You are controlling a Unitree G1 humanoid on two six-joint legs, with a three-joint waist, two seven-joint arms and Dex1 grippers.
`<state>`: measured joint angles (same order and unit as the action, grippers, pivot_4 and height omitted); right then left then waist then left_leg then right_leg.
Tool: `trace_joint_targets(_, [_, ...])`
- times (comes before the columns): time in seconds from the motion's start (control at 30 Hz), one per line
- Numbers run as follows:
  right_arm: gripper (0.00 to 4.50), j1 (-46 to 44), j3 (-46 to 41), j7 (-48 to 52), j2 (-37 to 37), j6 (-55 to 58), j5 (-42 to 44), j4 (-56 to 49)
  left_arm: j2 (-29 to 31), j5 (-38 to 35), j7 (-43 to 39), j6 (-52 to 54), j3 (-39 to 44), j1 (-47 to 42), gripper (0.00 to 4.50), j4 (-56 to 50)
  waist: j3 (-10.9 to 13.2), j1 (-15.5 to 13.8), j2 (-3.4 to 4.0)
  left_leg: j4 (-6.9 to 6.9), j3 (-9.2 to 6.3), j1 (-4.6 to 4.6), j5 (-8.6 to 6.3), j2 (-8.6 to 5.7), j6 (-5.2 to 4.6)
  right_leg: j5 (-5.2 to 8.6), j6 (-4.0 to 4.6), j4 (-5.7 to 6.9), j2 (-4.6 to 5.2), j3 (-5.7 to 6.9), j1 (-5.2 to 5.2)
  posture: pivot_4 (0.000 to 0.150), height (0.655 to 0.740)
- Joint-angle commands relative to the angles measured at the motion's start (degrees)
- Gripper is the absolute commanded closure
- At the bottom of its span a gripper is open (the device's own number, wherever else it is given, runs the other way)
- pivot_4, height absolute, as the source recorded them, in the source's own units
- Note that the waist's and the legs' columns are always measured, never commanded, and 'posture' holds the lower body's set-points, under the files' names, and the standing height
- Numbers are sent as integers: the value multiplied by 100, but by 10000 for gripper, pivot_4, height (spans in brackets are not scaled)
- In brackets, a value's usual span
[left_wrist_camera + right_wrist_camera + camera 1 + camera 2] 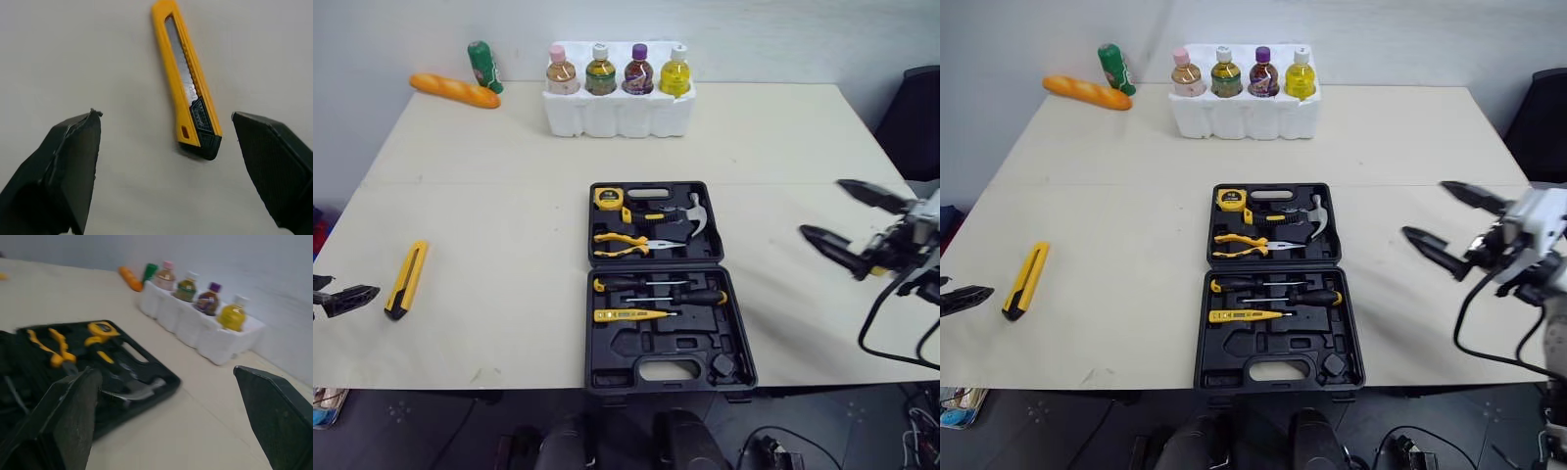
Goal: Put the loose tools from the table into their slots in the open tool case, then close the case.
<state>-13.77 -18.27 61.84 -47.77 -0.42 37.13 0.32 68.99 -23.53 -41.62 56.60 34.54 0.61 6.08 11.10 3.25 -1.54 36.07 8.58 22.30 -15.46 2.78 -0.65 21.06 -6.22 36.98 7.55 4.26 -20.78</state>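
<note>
Case (pixel 607 348) lies open at the near edge of the table (pixel 489 206) — far half holds tape (pixel 609 198), hammer (pixel 690 211), pliers (pixel 626 243); near half holds screwdrivers (pixel 666 289) and a yellow tester (pixel 631 314). Foam tray (pixel 617 116) at the far side holds four bottles (pixel 600 70). Knife (pixel 406 279) lies loose, well left of the case. Left wrist view: left gripper (pixel 165 116) spread wide, knife's black end in the gap, untouched. Right gripper (pixel 822 208) gapes empty right of the case — its wrist view takes in the far half and bottles.

Tool case (pixel 607 348) at ctr-front of table (pixel 509 196); utility knife (pixel 406 279) well to its L; bottle tray (pixel 619 116) behind; bread loaf (pixel 454 90) rear-L.
</note>
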Motion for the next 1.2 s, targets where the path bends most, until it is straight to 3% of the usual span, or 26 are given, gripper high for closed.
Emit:
trace_joint_targets(0.03, [0,-89,199,205,115,248,227,-648,101,142,362,783,-101,27,247,-594,-2,-23,3,-1,-1,0,0,0,2,1,1,0,0,0,0,1500,7400])
trace_joint_targets(0.23, [0,-177,345,394,278,571,359,-954,-235,72,766,1470,-31,-437,247,-980,-2,-137,3,2,-5,-1,3,-1,6,0,4,3,0,1,1,1500,7400])
trace_joint_targets(0.3, [0,-38,572,393,469,807,507,-1240,-331,272,933,1342,-633,-387,247,-1112,-2,-163,3,1,-5,-1,3,-1,7,-1,6,3,1,0,0,1500,7400])
trace_joint_targets(0.43, [0,33,734,381,696,838,386,-1474,-891,244,1291,1328,-696,-976,247,-1017,-5,-176,0,1,-7,4,4,-1,6,1,10,6,0,3,-3,1500,7400])
trace_joint_targets(0.67, [0,18,767,484,625,1023,390,-1509,-1347,354,1698,1339,-902,-1384,247,-921,-8,-168,-11,5,-6,7,4,-2,1,-1,10,9,0,4,-6,1500,7400])
trace_joint_targets(1.07, [0,280,546,525,613,859,184,-1402,-1477,475,1740,1236,-1307,-1581,247,-467,-7,-172,-16,10,-5,9,3,-4,0,-1,10,9,-1,6,-6,1500,7400])
trace_joint_targets(1.17, [0,322,517,587,609,869,206,-1420,-1534,426,1656,1203,-1400,-1651,8780,-353,-7,-175,-15,11,-5,8,4,-4,1,-1,10,12,-1,6,-5,1500,7400])
trace_joint_targets(1.2, [0,325,510,596,612,886,214,-1432,-1525,452,1620,1177,-1465,-1598,13594,-296,-7,-175,-15,12,-5,5,4,-4,1,-1,10,13,-1,7,-3,1500,7400])
